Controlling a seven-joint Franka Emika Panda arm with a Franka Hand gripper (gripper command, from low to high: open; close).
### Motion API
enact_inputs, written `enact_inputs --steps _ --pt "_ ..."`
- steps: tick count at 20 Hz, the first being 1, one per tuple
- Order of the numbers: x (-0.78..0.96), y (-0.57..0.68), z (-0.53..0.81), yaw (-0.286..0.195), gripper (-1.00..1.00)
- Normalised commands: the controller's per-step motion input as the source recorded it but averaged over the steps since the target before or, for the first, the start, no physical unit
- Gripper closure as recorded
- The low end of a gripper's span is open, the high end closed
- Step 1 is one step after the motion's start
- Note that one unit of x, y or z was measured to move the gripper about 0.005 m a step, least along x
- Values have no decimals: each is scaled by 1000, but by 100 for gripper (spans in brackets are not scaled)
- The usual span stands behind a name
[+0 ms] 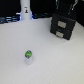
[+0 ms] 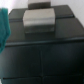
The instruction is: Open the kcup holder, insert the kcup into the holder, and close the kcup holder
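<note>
Item 1, holder (image 1: 63, 26): black box with two stacked front panels, standing on the white surface (image 1: 55, 62) toward the exterior view's right and far side. Both panels sit flush with the body; no drawer is drawn out and no pod slots show, so it reads as shut. The wrist view is filled almost wholly by its dark top and front (image 2: 42, 57), with a pale grey rectangular patch (image 2: 39, 20) on the upper face.

Item 2, kcup (image 1: 29, 56): small white pod with green top, upright on the surface, long axis vertical. It stands alone toward the exterior view's near side, well apart from the holder and to its left in that view.

Item 3, gripper (image 1: 67, 10): two pale fingers with teal pads directly above the holder, at the exterior view's upper edge. Cannot tell whether wide or narrow, and nothing is seen held. A blurred teal shape (image 2: 5, 27) at the wrist view's edge is one of the fingers.

Governing relation: the holder lies straight below the gripper and fills the wrist camera, while the kcup is far off. Judged step: opening the drawer, not yet done; the front panels face the exterior view's near-left, so a pull would presumably run that way.

Other: white bottle-like object (image 1: 25, 12) at the far side, untouched
</note>
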Motion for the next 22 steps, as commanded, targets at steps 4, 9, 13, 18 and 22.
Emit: enact_inputs --steps 4,9,13,18,22 --pt "-12 261 -418 -71 -100" --pt "47 231 -403 -29 -100" --pt "-21 228 -422 -4 -100" --pt "-199 90 -424 1 -100" --pt "-338 -17 -364 13 -100"
